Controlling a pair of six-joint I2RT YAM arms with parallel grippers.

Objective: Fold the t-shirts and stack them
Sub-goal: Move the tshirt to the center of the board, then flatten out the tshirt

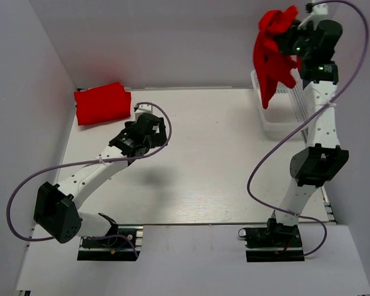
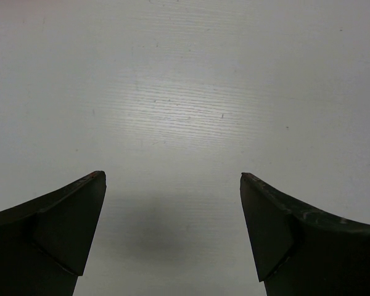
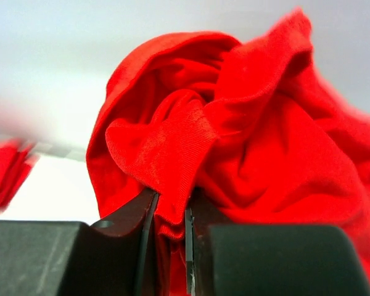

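Observation:
A crumpled red t-shirt (image 1: 272,55) hangs high at the back right, above the white mesh basket (image 1: 277,117). My right gripper (image 1: 288,38) is shut on a bunched fold of it. In the right wrist view the cloth (image 3: 234,135) fills the frame, pinched between the two dark fingers (image 3: 126,246). A folded red t-shirt (image 1: 102,103) lies at the back left corner of the table. My left gripper (image 1: 149,109) hovers just right of it, open. In the left wrist view its gripper (image 2: 172,179) has only bare white table between the fingers.
White walls close in the table (image 1: 203,160) on the left, back and right. The basket stands against the right wall, under the hanging shirt. A purple cable (image 1: 259,166) loops beside the right arm.

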